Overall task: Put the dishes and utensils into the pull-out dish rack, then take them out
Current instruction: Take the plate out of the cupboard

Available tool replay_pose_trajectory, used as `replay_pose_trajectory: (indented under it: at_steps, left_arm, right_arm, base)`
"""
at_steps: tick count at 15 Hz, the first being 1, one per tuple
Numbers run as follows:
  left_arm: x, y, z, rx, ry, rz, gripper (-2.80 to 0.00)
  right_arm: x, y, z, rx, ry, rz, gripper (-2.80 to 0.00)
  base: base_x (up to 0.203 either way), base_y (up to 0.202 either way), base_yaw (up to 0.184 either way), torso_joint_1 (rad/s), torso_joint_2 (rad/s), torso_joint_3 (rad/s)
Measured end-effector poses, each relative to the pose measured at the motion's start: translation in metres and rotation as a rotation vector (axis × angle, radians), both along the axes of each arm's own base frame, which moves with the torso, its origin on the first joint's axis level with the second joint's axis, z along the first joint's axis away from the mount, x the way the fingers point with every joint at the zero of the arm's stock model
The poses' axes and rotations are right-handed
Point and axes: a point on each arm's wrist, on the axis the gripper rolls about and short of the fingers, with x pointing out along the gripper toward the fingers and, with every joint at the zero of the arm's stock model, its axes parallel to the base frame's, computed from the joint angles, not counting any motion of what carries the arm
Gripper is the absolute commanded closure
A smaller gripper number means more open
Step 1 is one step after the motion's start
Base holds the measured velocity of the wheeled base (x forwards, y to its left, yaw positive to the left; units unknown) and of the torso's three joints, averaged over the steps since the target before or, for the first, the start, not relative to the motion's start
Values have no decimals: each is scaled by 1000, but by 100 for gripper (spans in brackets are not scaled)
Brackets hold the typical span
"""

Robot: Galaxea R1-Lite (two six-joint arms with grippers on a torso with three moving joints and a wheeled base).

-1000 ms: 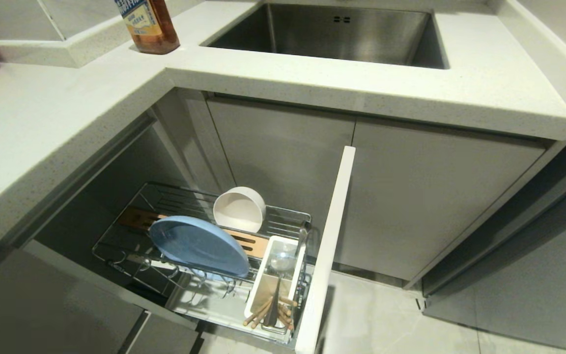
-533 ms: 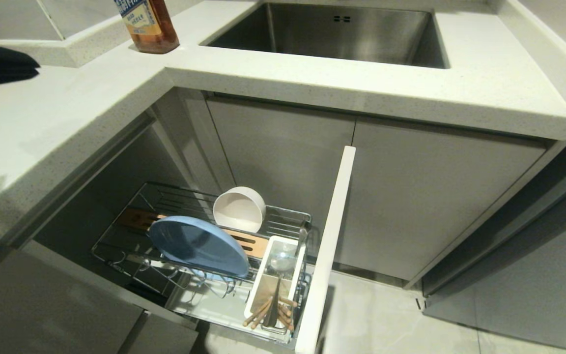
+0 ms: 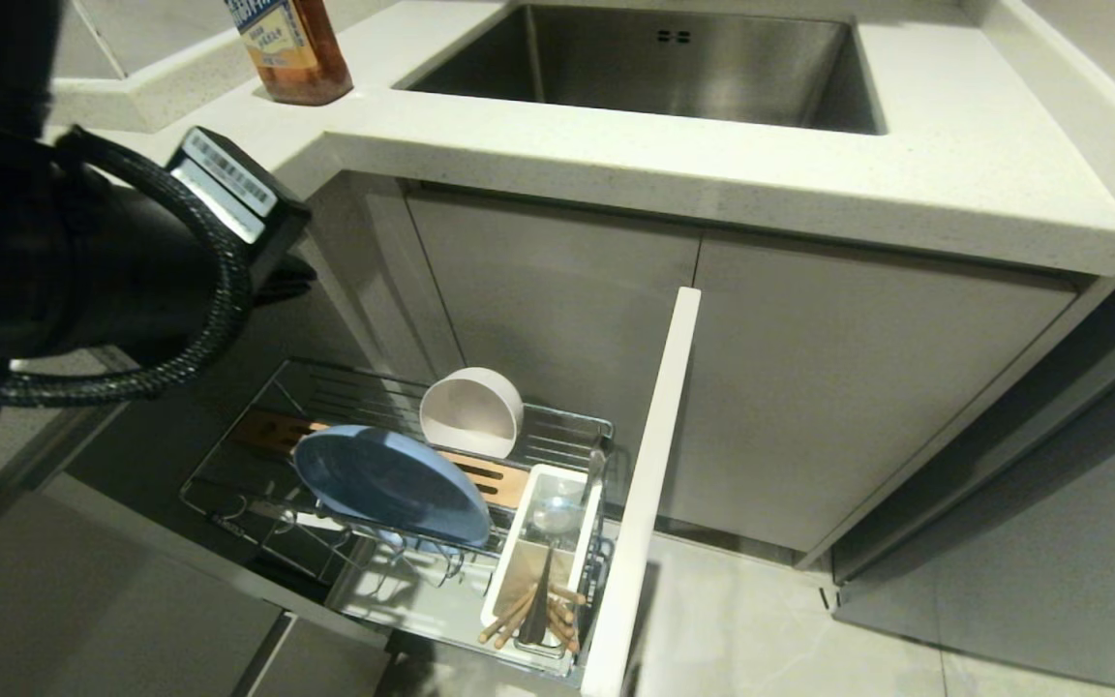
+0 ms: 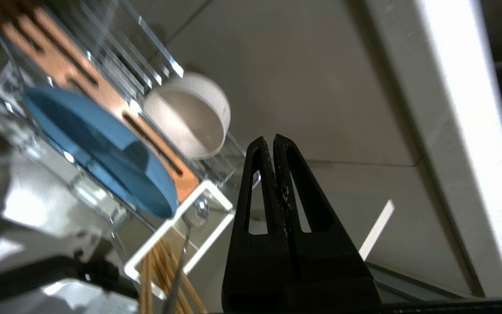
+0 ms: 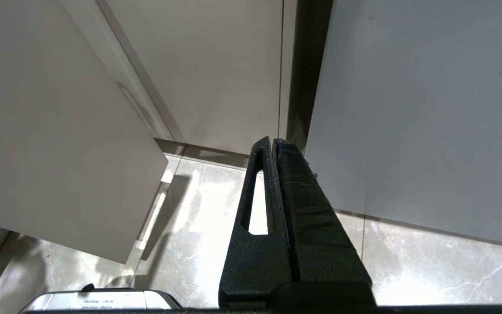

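Head view: pull-out dish rack (image 3: 572,426) drawn out under the counter (image 3: 712,145), its tall cabinet front (image 3: 649,484) on the right. Light-blue plate (image 3: 388,481) standing among the prongs at the near left, cream bowl (image 3: 472,411) on edge farther back. Chopsticks (image 3: 530,612) and spoon (image 3: 553,518) in the white utensil holder (image 3: 497,571) just left of the front. Only the left arm's dark bulk (image 3: 83,261) at upper left, fingertips just showing. Left wrist view alone: left gripper (image 4: 273,141) pressed together, empty, above the rack. Right wrist view alone: right gripper (image 5: 273,141) together, empty, over bare floor (image 5: 429,270), far right of the rack.
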Motion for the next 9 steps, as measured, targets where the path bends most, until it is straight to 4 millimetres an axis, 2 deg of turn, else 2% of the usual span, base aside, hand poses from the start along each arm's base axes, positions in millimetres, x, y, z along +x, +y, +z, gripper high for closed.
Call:
replay_pose_trajectory:
  at_steps: [5,6,7,9]
  left_arm:
    - [10,-17,-35,52,152,45,0]
    - [11,-19,-41,66,182,58,-128]
    - [12,-20,-47,79,211,73,-280]
    - [15,-22,-54,99,251,94,-280]
  right_arm:
    - [0,0,0,0,0,0,0]
    - [0,0,0,0,0,0,0]
    - [0,0,0,0,0,0,0]
    - [0,0,0,0,0,0,0]
  base:
    - [0,0,0,0,0,0]
    - [0,0,0,0,0,0]
    - [0,0,0,0,0,0]
    - [0,0,0,0,0,0]
